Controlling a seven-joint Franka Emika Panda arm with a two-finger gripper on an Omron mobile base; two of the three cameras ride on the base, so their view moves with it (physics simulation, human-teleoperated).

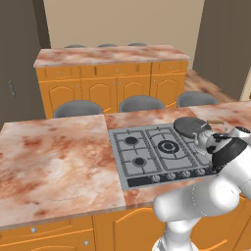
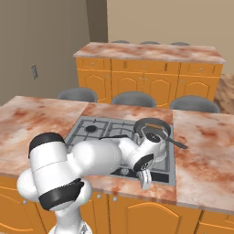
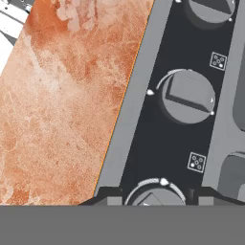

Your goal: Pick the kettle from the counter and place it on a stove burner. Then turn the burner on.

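Observation:
My gripper (image 2: 145,179) hangs over the front edge of the grey cooktop (image 1: 147,162) set in the marbled counter (image 1: 54,157). In the hand view the gripper (image 3: 156,197) is open, its two tips standing on either side of a round grey knob (image 3: 154,195) on the dark control strip, with small gaps left. A second knob (image 3: 189,95) lies further along the strip. I cannot pick out the kettle. My wrist and hand cover the front right corner of the cooktop in the left base view only. The middle burner (image 1: 167,146) is bare.
A flat dark grey pan (image 1: 190,126) with a long handle (image 2: 179,144) sits at the cooktop's back right, close behind my wrist. Grey stools (image 1: 141,103) stand beyond the counter. Behind them runs a narrower marbled top (image 1: 108,55) on orange cabinets.

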